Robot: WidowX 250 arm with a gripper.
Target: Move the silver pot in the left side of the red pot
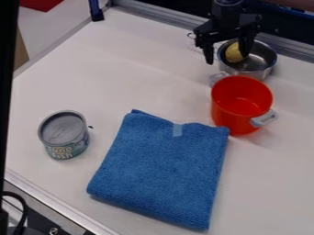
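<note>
Silver pot (265, 56): upright at the far side of the table, just behind the red pot as the camera sees it, with a yellow item inside; whether the two pots touch is hard to tell.
Near edge: a metal rail (56, 204) running along the table, with a black cable (21, 206) beyond it in the lower left corner.
Blue cloth (165, 170): folded and lying flat in the near middle, a pale tag (177, 130) by its far edge.
Can (64, 131): upright, left of the cloth and apart from it, its round grey top facing up and print around its side.
Red pot (242, 98): upright and open-topped, at the far right corner of the cloth, one grey handle (264, 118) pointing toward the near right and the other toward the far left.
Yellow item (234, 53): within the silver pot, seen between the fingers, partly covered by one of them.
Gripper (227, 58): hanging down at the silver pot, fingers spread wide, one outside the rim on the left, the other over the pot's opening; contact with the pot cannot be told.
Far edge: another metal rail (153, 13) behind the silver pot.
</note>
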